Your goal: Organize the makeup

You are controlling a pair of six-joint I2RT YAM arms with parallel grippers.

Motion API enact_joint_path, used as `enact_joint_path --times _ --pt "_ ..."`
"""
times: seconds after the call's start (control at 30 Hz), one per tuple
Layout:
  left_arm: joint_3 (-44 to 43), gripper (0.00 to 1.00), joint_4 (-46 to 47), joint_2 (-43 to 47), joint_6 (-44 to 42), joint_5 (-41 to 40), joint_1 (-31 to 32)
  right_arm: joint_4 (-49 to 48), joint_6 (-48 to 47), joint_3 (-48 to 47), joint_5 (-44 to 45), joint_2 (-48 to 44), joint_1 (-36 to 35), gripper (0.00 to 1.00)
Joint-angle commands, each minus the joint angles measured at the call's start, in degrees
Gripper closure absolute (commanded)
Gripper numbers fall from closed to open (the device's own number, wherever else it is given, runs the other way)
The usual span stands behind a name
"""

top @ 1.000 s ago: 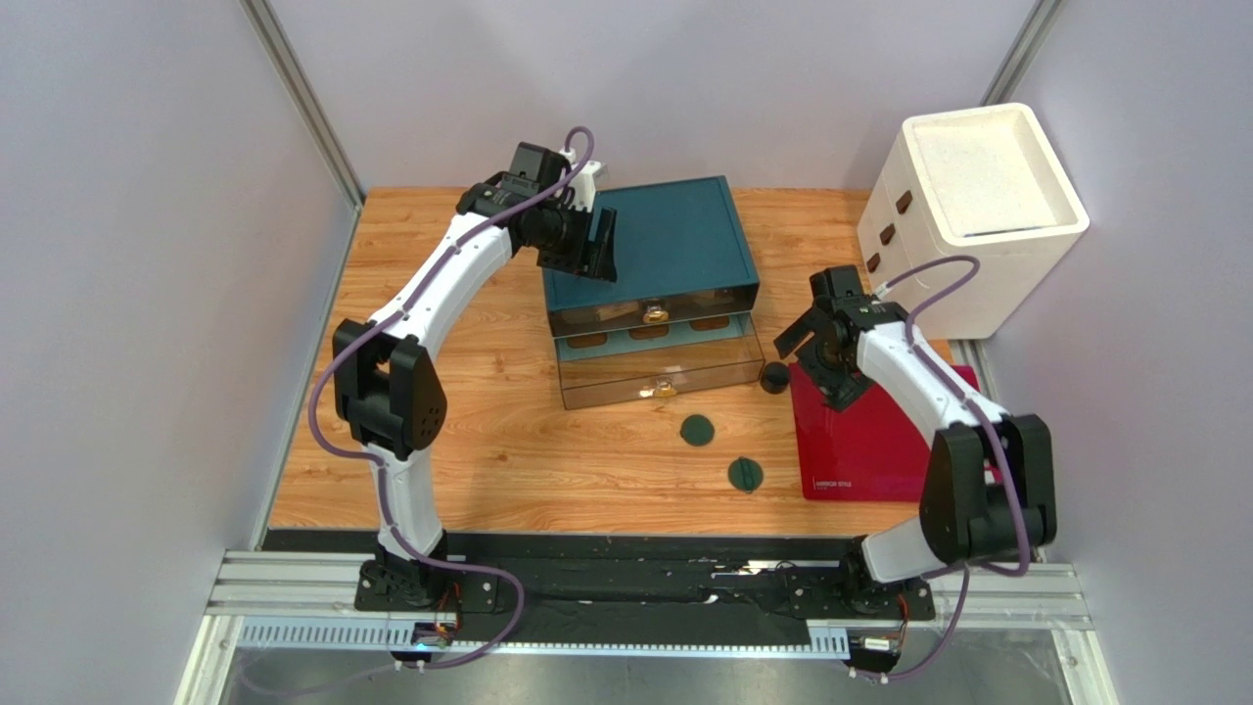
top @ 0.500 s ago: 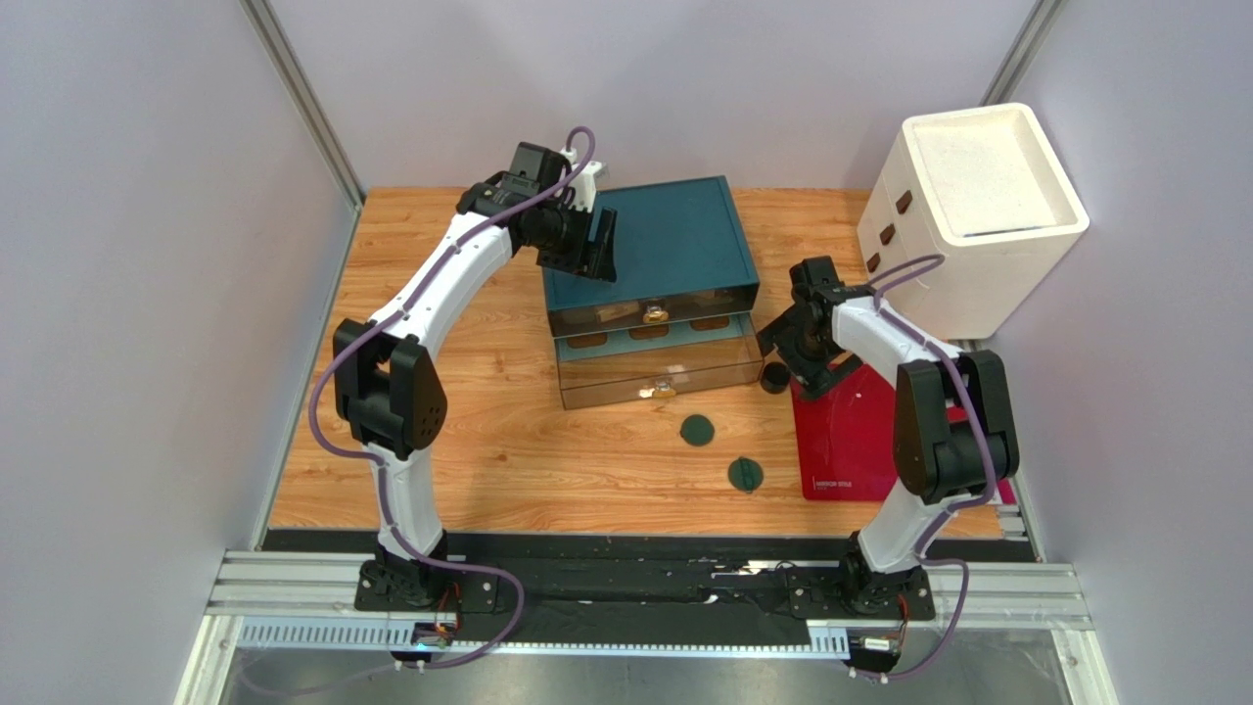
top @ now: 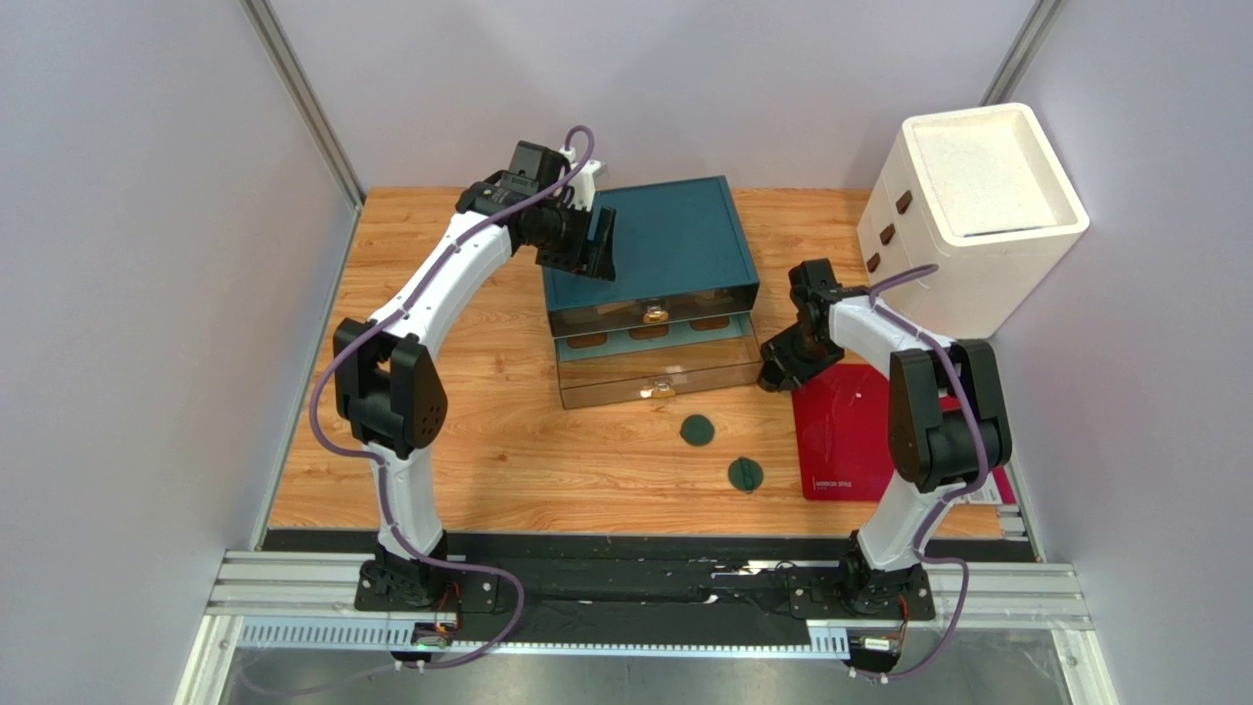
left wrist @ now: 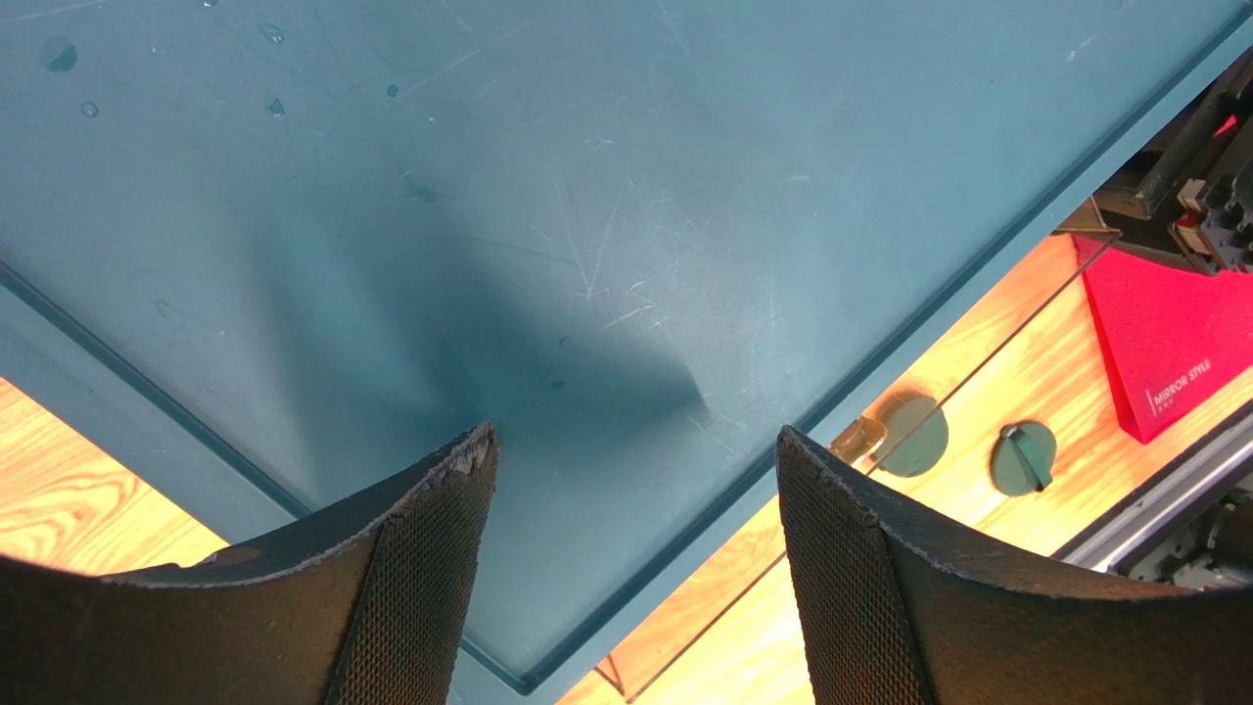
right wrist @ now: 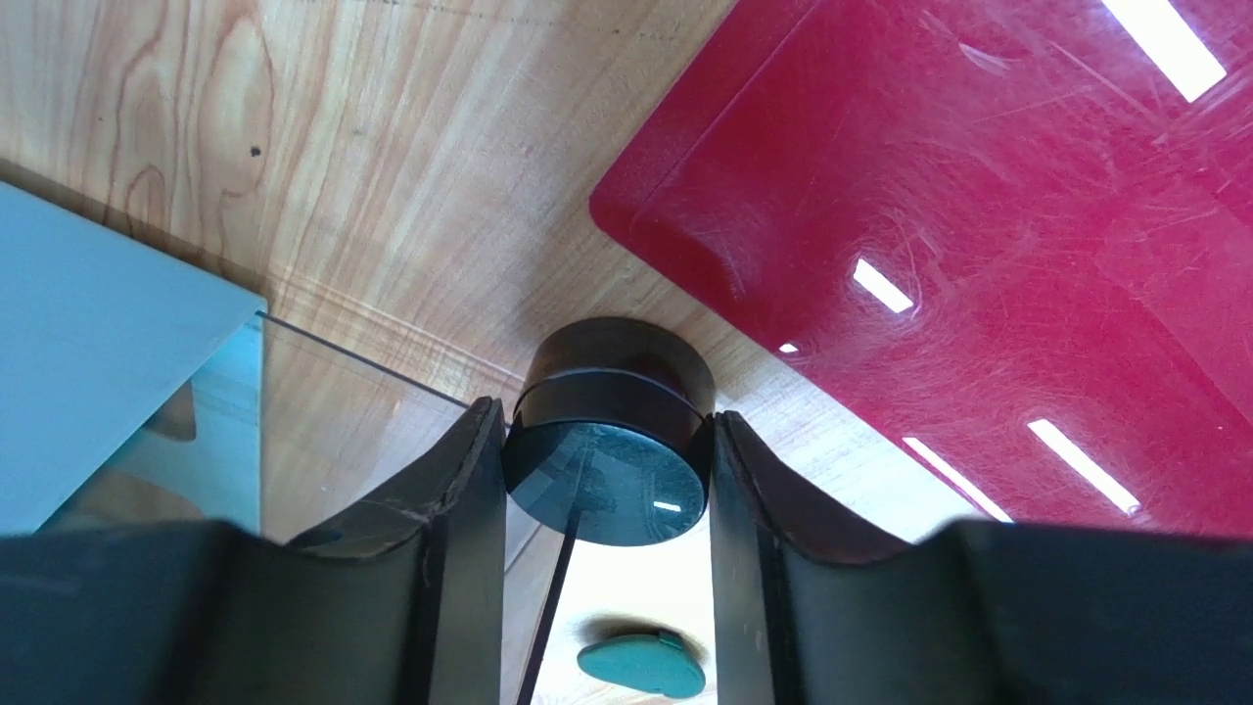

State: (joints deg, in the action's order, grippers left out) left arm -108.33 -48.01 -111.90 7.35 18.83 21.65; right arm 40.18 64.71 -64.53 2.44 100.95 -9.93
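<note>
So the left arm [top: 441, 279] is sitting stretched way forward, left gripper [left wrist: 633, 441] hovering with jaws spread wide. The right arm [top: 883, 331] is sitting bent sharp at the elbow, right gripper [right wrist: 603, 426] pointing down, jaws pressing both sides of the small black jar [right wrist: 611, 492].

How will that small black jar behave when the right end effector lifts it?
The small black jar looks rigid, so it likely won't deform in the right end effector. Its glossy round wall may let it slip or twist in the grip. Being squat, it probably won't tip when set down, but on its side it could roll.
</note>
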Motion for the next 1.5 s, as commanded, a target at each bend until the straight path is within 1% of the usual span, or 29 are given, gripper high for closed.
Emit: enact_joint_path --times 0.0,0.13,0.3,0.4,0.57,0.63,0.83,1.03,1.07,1.13,1.17,1.23,1.27,1.33,1.37,1.43,1.47 --pt "0.8 0.24 -6.2 -3.4 -0.7 -3.5 -0.9 0.9 0.9 -0.1 1.4 -0.7 -0.3 1.00" --pt "0.7 0.24 -6.1 -3.6 -0.5 -3.4 -0.9 6.8 0.2 -2.6 7.3 -4.5 -0.4 1.00" --pt "0.8 0.24 -6.0 -3.7 -0.3 -3.0 -0.9 9.7 -3.4 -7.1 11.3 -8.4 -0.6 1.00" --pt "1.0 0.24 -5.8 -3.8 -0.1 -2.8 -0.9 9.9 -7.3 -10.2 11.7 -10.0 -0.9 1.00" --pt "1.3 0.24 -5.7 -3.8 0.1 -2.6 -0.9 11.5 -11.2 -15.4 12.0 -11.0 -4.3 1.00" --pt "1.6 0.24 -5.6 -3.7 0.1 -2.5 -0.9 12.4 -11.6 -16.5 11.9 -11.0 -6.5 1.00" --pt "1.9 0.24 -5.3 -3.8 0.3 -2.2 -0.9 9.7 -11.1 -15.7 8.9 -8.8 -11.6 1.00" --pt "2.3 0.24 -5.3 -3.6 0.4 -1.8 -0.9 6.8 -11.5 -17.6 6.9 -4.8 -14.1 0.99" --pt "2.6 0.24 -5.1 -3.5 0.5 -1.8 -0.9 6.4 -12.1 -18.1 6.4 -3.6 -14.1 0.98" --pt "2.6 0.24 -5.1 -3.3 0.4 -1.7 -0.9 6.4 -13.5 -19.8 5.3 -2.3 -14.1 0.92" --pt "2.9 0.24 -4.9 -3.2 0.5 -1.8 -0.9 6.4 -13.9 -20.3 5.0 -1.3 -14.1 0.83" --pt "3.0 0.24 -4.8 -3.1 0.6 -1.6 -0.9 6.0 -14.6 -21.0 3.8 -0.5 -14.1 0.74" --pt "3.0 0.24 -4.8 -3.1 0.7 -1.6 -0.9 5.6 -14.5 -21.0 3.5 -0.2 -14.0 0.66" --pt "3.0 0.24 -4.8 -3.2 0.6 -1.2 -0.9 5.0 -14.0 -21.0 2.1 0.0 -14.1 0.64" --pt "3.0 0.24 -4.8 -3.2 0.5 -0.8 -0.9 4.6 -13.8 -20.9 1.8 0.1 -14.1 0.59" --pt "3.0 0.24 -4.9 -3.2 0.1 -0.6 -0.9 4.4 -13.3 -20.3 1.3 0.0 -14.0 0.59" --pt "3.0 0.24 -5.2 -3.2 0.0 -0.6 -0.9 4.1 -13.3 -20.1 1.2 0.0 -14.1 0.42"
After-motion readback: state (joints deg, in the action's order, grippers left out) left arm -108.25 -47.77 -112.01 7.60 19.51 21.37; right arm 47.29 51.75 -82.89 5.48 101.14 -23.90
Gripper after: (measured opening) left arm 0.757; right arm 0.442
